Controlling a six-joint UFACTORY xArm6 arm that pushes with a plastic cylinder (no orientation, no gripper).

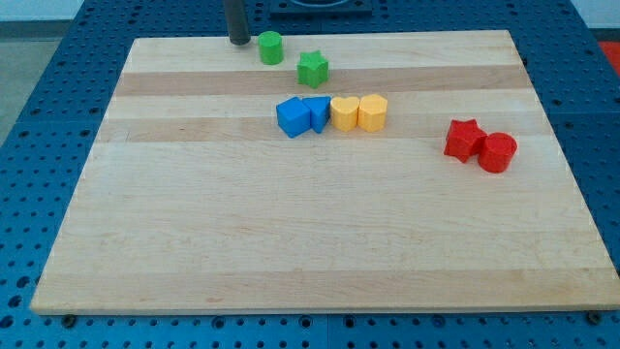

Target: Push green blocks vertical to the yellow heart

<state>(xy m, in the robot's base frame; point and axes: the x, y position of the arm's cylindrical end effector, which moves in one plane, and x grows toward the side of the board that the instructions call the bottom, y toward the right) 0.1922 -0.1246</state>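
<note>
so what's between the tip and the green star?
In the camera view, the green cylinder lies between my tip and the green star, close to the tip's right. Otherwise only bare board.

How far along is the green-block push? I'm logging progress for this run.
Done: little that shows. The green cylinder and green star sit near the view's top, left of the yellow blocks, not lined up above them; the left yellow one is the heart. In hand: my tip rests just left of the cylinder, apart from it. Left: both greens must go rightward.
</note>
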